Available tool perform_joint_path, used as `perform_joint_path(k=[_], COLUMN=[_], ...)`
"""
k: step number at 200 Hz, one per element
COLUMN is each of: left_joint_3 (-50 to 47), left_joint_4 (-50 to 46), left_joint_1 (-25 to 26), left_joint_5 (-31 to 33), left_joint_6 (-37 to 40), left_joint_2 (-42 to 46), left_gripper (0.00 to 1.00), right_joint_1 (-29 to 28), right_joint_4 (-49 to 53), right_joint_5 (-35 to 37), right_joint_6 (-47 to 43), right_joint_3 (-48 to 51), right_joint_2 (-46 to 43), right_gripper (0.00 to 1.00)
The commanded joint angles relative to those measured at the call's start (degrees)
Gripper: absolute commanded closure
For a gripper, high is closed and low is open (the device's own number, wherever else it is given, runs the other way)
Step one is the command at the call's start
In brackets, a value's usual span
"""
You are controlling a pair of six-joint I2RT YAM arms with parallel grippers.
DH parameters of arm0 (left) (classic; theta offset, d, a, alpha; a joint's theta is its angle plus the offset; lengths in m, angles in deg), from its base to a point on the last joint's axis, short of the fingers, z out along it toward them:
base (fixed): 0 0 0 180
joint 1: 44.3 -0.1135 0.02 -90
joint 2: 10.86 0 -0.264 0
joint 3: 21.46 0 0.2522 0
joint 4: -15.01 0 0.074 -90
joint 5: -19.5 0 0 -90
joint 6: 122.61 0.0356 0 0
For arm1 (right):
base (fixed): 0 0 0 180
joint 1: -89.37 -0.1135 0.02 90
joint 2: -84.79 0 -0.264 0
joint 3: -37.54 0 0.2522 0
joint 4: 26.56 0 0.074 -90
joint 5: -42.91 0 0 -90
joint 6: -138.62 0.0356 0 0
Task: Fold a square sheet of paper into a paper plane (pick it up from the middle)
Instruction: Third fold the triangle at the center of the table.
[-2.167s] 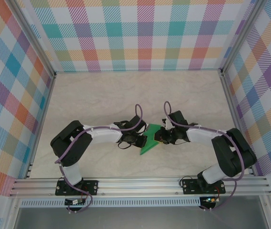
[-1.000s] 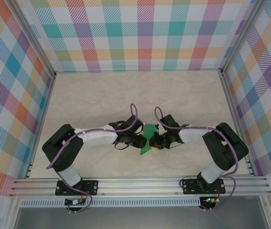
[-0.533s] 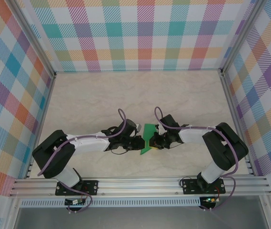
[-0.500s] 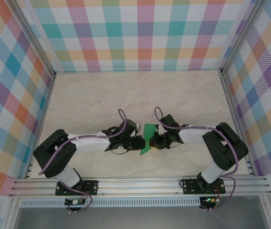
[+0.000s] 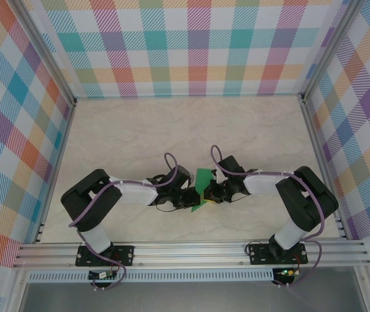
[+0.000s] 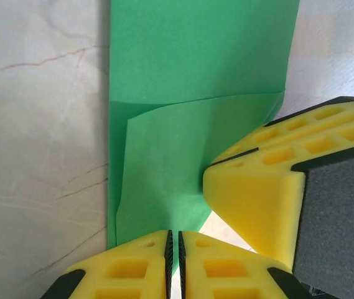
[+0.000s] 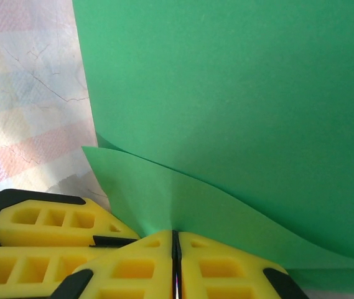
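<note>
On paper (image 6: 195,75), left claw (image 6: 173,244) (newly clamped)

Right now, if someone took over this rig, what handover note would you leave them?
Left gripper: shut on an edge of the green sheet.
Right gripper: shut on the same sheet, close beside the left one.
Sheet: near the middle of the table, with a curved flap lying over a flat layer.
Done: both grippers hold it and a fold is started.
Left: flap not creased flat; no pointed dart shape yet.

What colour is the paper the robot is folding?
The paper is plain bright green with no marks. The right wrist view shows it best.
</note>
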Motion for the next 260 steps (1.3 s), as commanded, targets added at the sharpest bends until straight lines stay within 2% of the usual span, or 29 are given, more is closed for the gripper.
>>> perform_joint_path(k=[1,31,55,125,178,220,260], left_joint_3=[-0.88,-1.94,-2.23,1.51,3.16,3.47,1.47], left_joint_4=[-3.23,-7.42,-7.84,-14.97,-8.38,-4.35,-4.83], left_joint_1=[-0.46,-0.3,0.21,1.11,1.2,1.49,2.38], left_joint_5=[-0.01,1.73,0.42,4.29,3.31,-0.37,0.03], left_joint_6=[0.12,1.8,2.21,2.98,-0.37,-2.75,-3.96], left_joint_2=[-0.6,-0.07,-0.07,4.54,8.3,3.13,-1.14], left_gripper=[0.86,0.86,0.86,0.86,0.86,0.86,0.87], right_joint_1=[-0.22,-0.22,-0.18,-0.26,-0.17,-0.24,-0.22], right_joint_4=[4.32,4.71,4.95,6.54,6.87,6.89,7.07], right_joint_5=[5.67,6.08,6.29,7.25,7.52,7.52,7.61], right_joint_6=[-0.94,-0.97,-1.02,-1.15,-1.29,-1.2,-1.18], right_joint_3=[1.27,1.3,1.22,0.89,0.9,0.81,0.69], right_joint_2=[3.03,3.29,3.62,3.38,3.07,3.45,3.38], right_gripper=[0.9,0.9,0.9,0.9,0.91,0.91,0.91])
